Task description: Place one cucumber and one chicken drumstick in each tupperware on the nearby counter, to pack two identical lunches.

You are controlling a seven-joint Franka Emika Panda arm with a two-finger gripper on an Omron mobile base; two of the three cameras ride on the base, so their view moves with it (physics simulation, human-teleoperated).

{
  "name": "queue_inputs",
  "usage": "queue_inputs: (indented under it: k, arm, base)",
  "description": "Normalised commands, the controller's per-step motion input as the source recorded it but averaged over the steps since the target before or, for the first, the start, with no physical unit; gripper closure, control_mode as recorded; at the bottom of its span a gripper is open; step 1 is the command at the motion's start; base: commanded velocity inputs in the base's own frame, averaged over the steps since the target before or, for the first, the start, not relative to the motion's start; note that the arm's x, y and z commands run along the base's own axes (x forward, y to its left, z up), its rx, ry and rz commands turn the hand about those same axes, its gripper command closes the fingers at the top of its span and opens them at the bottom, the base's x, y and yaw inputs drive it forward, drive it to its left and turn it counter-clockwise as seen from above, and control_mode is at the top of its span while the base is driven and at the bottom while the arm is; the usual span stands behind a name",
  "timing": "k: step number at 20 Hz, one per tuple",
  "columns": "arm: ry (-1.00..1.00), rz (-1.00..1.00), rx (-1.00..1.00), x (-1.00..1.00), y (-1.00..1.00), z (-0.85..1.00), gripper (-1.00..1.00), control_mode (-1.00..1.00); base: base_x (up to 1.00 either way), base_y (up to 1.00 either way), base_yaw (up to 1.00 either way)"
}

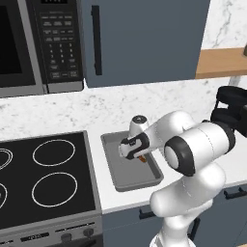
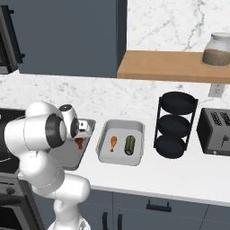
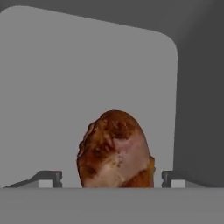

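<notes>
The gripper hung just above the left tupperware, fingers spread wide, each clear of the red-brown chicken drumstick between them; it seemed freshly let go into that container. The right tupperware already held an orange drumstick beside a cucumber. The drumstick step looked done. Next likely needed: lifting clear, then fetching the cucumber for the left one.
</notes>
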Motion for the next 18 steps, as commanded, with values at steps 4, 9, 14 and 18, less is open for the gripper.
queue_inputs:
  k: [4, 9, 14, 18]
  arm:
    - [0.0, 0.0, 0.0, -0.16, -0.03, 0.47, -1.0, -1.0]
    - [0.01, 0.0, 0.04, -0.84, -0.31, 0.56, -1.0, -1.0]
    - [0.12, 0.0, 0.03, -1.0, -0.35, 0.47, -1.0, -1.0]
    - [0.23, 0.0, 0.0, -1.0, -0.18, 0.15, -1.0, -1.0]
  base:
    - [0.0, 0.0, 0.0]
    - [0.0, 0.0, 0.0]
    - [0.0, 0.0, 0.0]
    - [0.0, 0.0, 0.0]
